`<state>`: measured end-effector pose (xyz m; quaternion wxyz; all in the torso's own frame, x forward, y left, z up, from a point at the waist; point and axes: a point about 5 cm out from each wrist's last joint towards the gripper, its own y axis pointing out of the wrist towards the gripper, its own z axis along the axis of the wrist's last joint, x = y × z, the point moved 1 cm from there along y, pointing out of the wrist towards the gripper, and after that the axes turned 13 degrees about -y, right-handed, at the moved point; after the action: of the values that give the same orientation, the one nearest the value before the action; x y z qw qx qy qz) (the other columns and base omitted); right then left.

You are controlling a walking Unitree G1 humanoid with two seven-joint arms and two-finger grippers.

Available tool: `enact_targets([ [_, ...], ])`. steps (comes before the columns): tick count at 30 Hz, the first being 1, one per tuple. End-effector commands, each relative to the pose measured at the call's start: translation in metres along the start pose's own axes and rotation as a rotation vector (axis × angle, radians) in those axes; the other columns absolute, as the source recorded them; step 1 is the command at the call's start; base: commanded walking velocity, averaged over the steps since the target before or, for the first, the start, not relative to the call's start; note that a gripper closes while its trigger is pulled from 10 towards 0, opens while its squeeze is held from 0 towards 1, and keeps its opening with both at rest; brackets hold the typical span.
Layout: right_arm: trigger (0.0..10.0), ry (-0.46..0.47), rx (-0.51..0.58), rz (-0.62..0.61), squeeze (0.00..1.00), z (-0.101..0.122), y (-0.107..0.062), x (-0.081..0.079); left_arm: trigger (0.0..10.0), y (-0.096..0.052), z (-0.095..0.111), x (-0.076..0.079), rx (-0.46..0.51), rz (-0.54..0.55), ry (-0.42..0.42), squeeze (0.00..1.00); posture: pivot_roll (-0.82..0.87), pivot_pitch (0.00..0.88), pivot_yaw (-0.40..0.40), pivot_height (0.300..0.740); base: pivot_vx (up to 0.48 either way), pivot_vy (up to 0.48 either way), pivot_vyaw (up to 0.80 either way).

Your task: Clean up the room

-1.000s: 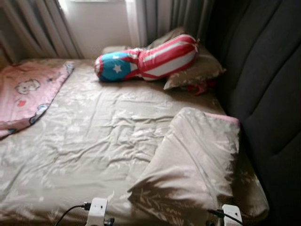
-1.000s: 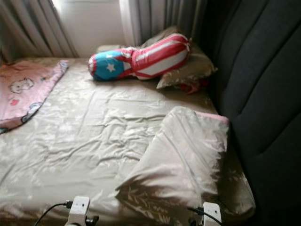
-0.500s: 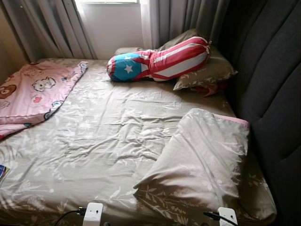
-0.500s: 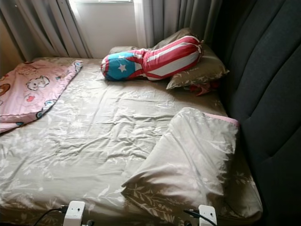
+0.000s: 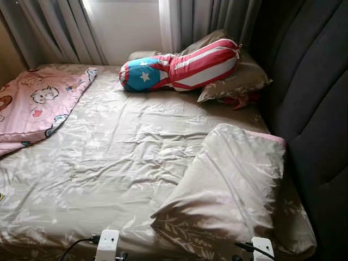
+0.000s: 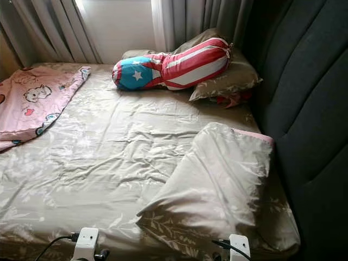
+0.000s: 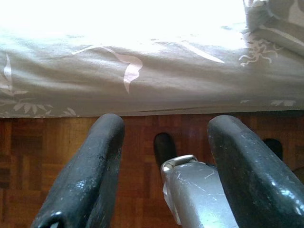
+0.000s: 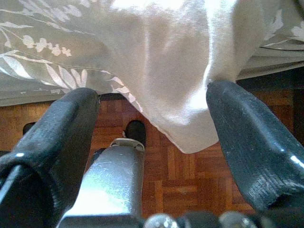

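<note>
A bed [image 5: 109,163] with a crumpled beige leaf-print sheet lies before me. A folded beige duvet [image 5: 228,185] rests at its near right corner, one corner hanging over the bed's edge [image 8: 190,109]. A red-and-white striped bolster [image 5: 179,65] with a blue starred end leans on a beige pillow [image 5: 239,81] at the far end. A pink cartoon blanket [image 5: 32,103] lies at the left. My left gripper [image 7: 166,126] is open, low beside the mattress, over the wooden floor. My right gripper [image 8: 154,95] is open just above the hanging duvet corner, with its fingers on either side.
A dark padded headboard [image 5: 310,92] runs along the right side. Grey curtains [image 5: 60,30] and a window close off the far end. A red cloth [image 5: 239,101] peeks from under the pillow. Parquet floor [image 7: 28,156] lies below the bed's edge.
The whole picture has shifted slightly and sharpened, so the camera moved. Nothing on the bed has moved.
</note>
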<state>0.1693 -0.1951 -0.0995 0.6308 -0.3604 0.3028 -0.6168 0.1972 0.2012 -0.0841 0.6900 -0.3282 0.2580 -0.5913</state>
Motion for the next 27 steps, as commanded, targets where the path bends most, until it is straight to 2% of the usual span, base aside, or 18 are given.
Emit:
enact_targets([
  [1,10.0,0.011,0.005,-0.011,0.00,0.000,0.000,0.003,10.0,0.001,0.003,0.001,0.010,0.001,-0.012,0.00,0.03,0.000,-0.025,0.740,0.000,0.000,0.00],
  [15,10.0,0.016,0.005,-0.030,0.00,0.000,0.000,0.004,10.0,0.002,0.005,0.004,0.014,-0.005,-0.017,0.00,0.03,0.000,-0.029,0.740,0.000,0.000,0.00],
  [24,10.0,0.005,0.002,-0.033,0.00,0.000,-0.001,0.006,10.0,0.002,0.008,0.005,0.029,-0.008,-0.021,0.00,0.04,0.000,-0.034,0.740,0.000,0.000,-0.79],
  [27,10.0,-0.006,0.008,-0.032,0.00,0.001,-0.001,0.006,10.0,0.003,0.014,0.007,0.049,-0.014,-0.025,0.00,0.04,0.000,-0.034,0.740,0.000,0.000,0.00],
])
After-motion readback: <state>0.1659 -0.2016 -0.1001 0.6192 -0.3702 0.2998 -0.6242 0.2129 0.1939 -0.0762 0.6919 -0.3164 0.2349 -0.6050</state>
